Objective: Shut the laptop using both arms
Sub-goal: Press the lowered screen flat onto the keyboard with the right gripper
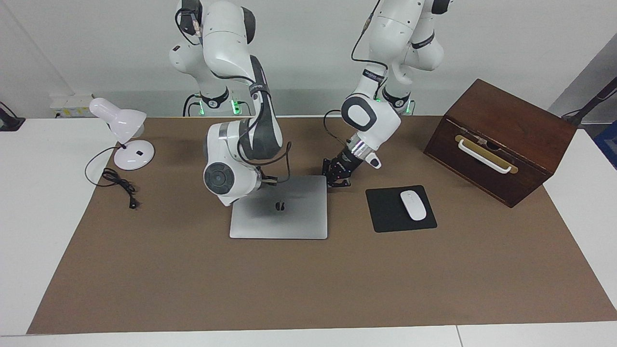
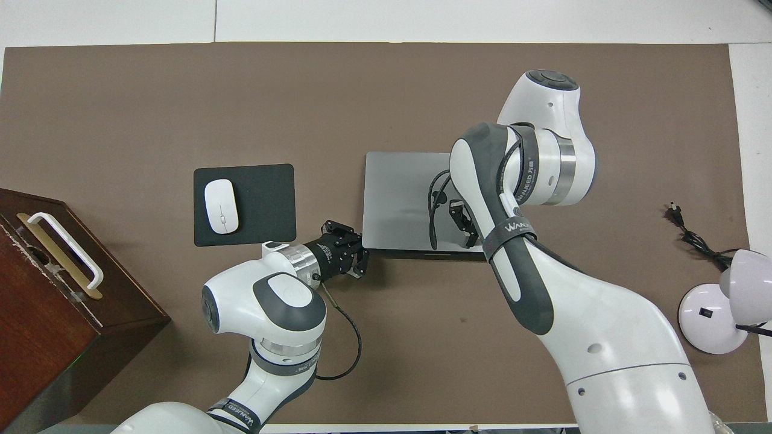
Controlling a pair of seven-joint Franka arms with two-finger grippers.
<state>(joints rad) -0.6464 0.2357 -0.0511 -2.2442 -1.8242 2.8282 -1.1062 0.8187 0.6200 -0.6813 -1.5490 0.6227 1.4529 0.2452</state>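
Observation:
The silver-grey laptop (image 1: 294, 219) lies flat on the brown mat with its lid down and the dark logo facing up. My right gripper (image 2: 463, 224) is shut and points down at the lid (image 2: 398, 193), close to the laptop's edge nearer the robots. The right arm's wrist (image 1: 226, 178) hides it in the facing view, so I cannot tell whether it touches. My left gripper (image 1: 337, 179) is shut, holds nothing, and sits low beside the laptop's corner nearer the robots, toward the left arm's end of the table (image 2: 354, 258).
A black mouse pad (image 1: 385, 214) with a white mouse (image 1: 413, 205) lies beside the laptop toward the left arm's end. A brown wooden box (image 1: 506, 140) with a white handle stands past it. A white desk lamp (image 1: 126, 130) and its cable (image 1: 118, 185) are at the right arm's end.

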